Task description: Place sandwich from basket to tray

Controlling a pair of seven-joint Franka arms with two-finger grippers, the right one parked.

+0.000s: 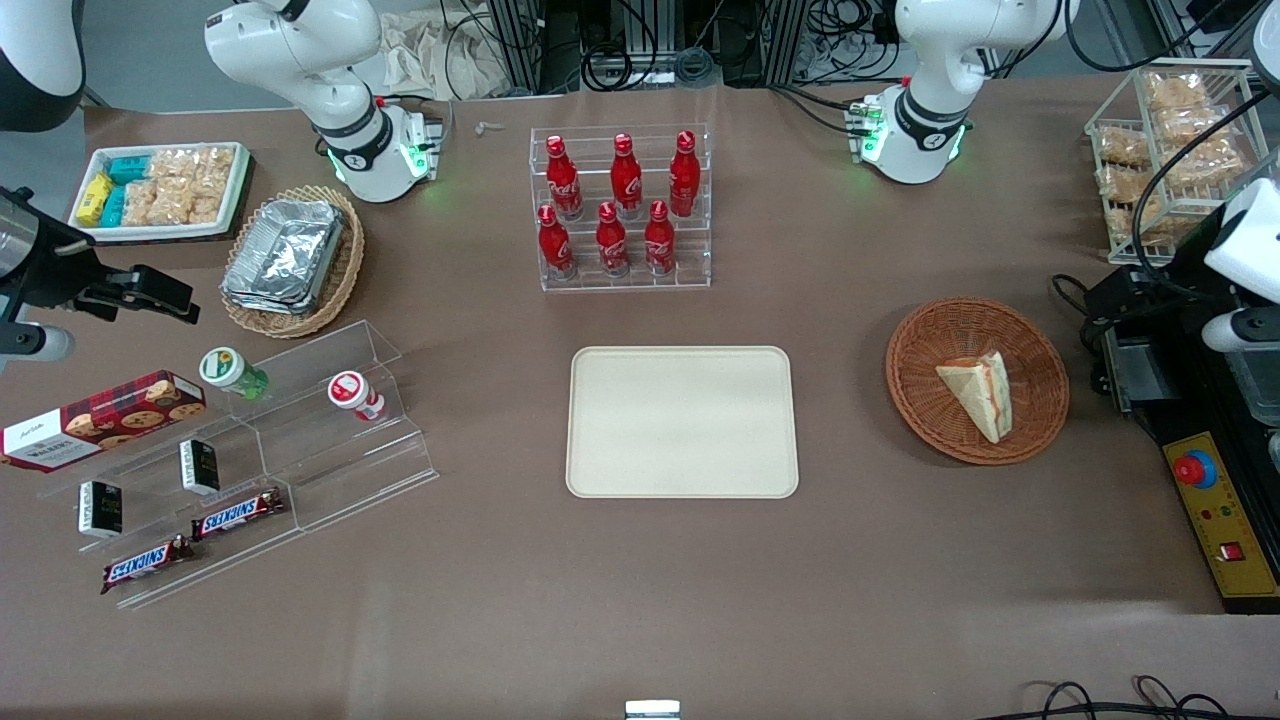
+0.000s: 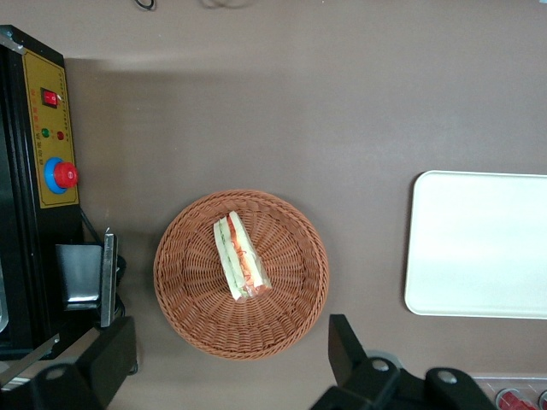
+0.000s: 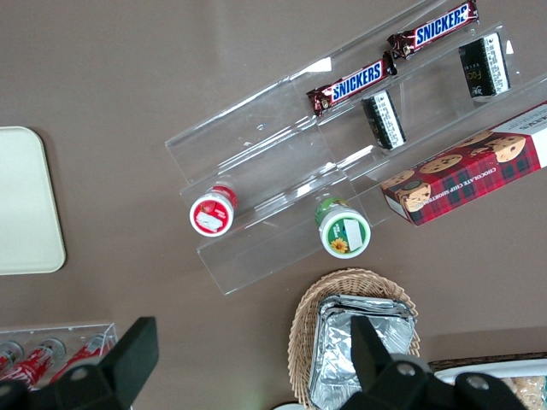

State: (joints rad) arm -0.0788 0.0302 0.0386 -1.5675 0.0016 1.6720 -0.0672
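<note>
The sandwich (image 1: 978,395) lies in the basket (image 1: 900,375), not yet on the tray (image 1: 680,420). Taking the front view as a clock face, the wedge sits from the basket's middle out toward 5 o'clock. Its tip aims at 10 o'clock, and its red and green stripe runs along the edge that faces 3 o'clock. It stands on edge on the weave, inside the rim.

The basket stands at 3 o'clock of the tray, well apart from it, with bare table between them. The tray lies flat near the table's middle. A clear rack of red bottles (image 1: 620,205) stands at its 12 o'clock, farther from the front camera.

The gripper (image 2: 231,326) hangs high over the working arm's end of the table, looking straight down. In the wrist view the sandwich (image 2: 239,256) and the basket (image 2: 291,316) show whole below it, and part of the tray (image 2: 479,248) as well. Its jaws stand wide apart, holding nothing and touching nothing. The gap between the black fingers (image 2: 350,359) is far narrower than the basket.

A black and yellow box (image 1: 1215,515) with a red button lies at the basket's 4 o'clock, near the table edge. A wire rack of snack bags (image 1: 1165,150) stands at the basket's 1 o'clock
</note>
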